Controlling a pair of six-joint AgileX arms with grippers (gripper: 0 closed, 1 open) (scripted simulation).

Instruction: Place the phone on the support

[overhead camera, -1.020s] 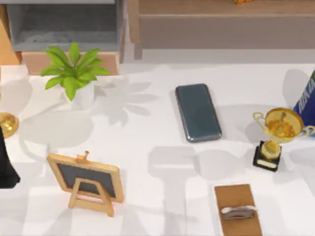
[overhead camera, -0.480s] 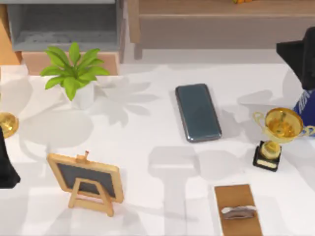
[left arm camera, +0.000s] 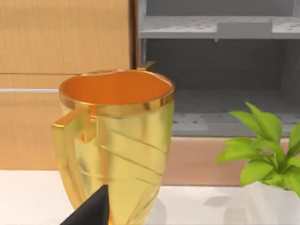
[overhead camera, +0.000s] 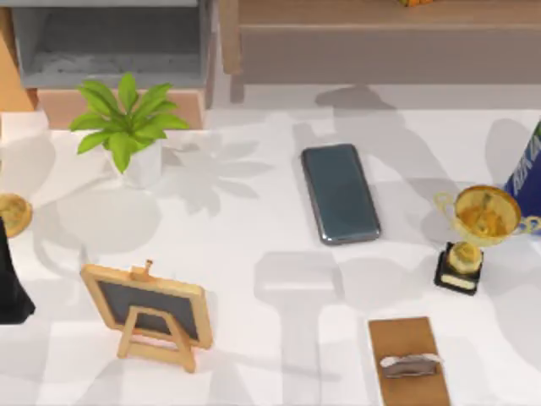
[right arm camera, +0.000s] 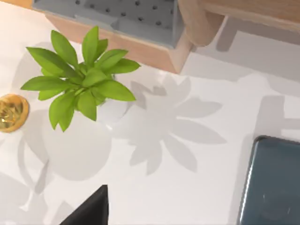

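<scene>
The phone (overhead camera: 340, 193) is a dark blue-grey glossy slab lying flat on the white table, right of centre, long side running front to back. Its corner also appears in the right wrist view (right arm camera: 272, 183), seen from above. The support (overhead camera: 408, 361) is a small brown board with a silvery ridge, at the front right, apart from the phone. My left arm (overhead camera: 10, 288) sits at the table's far left edge, beside a gold cup (overhead camera: 13, 213). A black part of my right gripper (right arm camera: 89, 211) shows at the bottom edge of the right wrist view.
A potted green plant (overhead camera: 127, 127) stands back left, and a small chalkboard easel (overhead camera: 148, 309) front left. A gold trophy on a black base (overhead camera: 475, 233) stands right of the phone, with a blue object (overhead camera: 528, 169) at the right edge. Shelves (overhead camera: 110, 42) line the back.
The dark shape of my right arm, at the top view's upper right edge half a second ago, has left that view. A new shadow lies behind the phone. The phone has not moved.
</scene>
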